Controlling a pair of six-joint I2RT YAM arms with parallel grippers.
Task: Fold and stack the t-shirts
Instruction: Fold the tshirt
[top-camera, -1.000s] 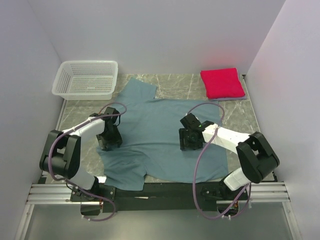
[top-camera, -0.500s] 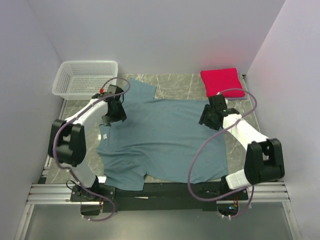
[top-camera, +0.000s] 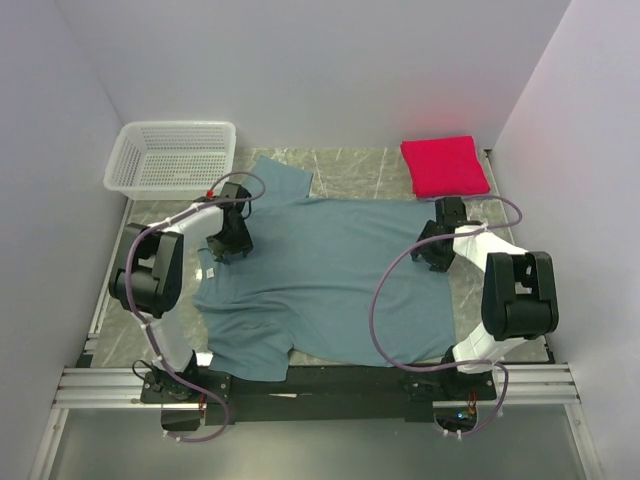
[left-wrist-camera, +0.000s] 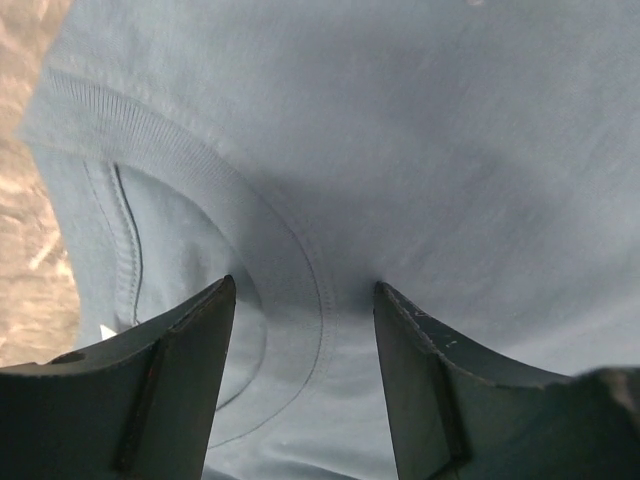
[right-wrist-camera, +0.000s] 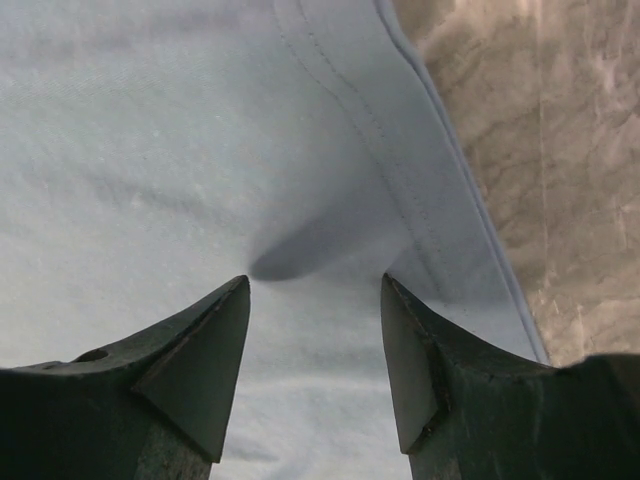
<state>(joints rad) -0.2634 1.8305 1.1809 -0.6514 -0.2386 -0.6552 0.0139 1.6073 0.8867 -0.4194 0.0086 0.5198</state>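
Teal tee (top-camera: 330, 275) lies flat mid-frame. Your L gripper (top-camera: 229, 247) is open astride the collar (left-wrist-camera: 285, 240), R gripper (top-camera: 436, 254) open at the right-side hem (right-wrist-camera: 420, 200). Prob. set to pinch opp. ends for folding.

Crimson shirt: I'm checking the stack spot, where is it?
In the top view, the folded crimson shirt lies at the far right corner of the table, beyond the right gripper.

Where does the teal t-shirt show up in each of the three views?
Top external: teal t-shirt spread flat across the middle of the marble table.
Left wrist: teal t-shirt fills nearly the whole frame, collar at lower left.
Right wrist: teal t-shirt fills the left, hem running toward lower right.
Shared landmark: marble table showing beside the cloth's edge.
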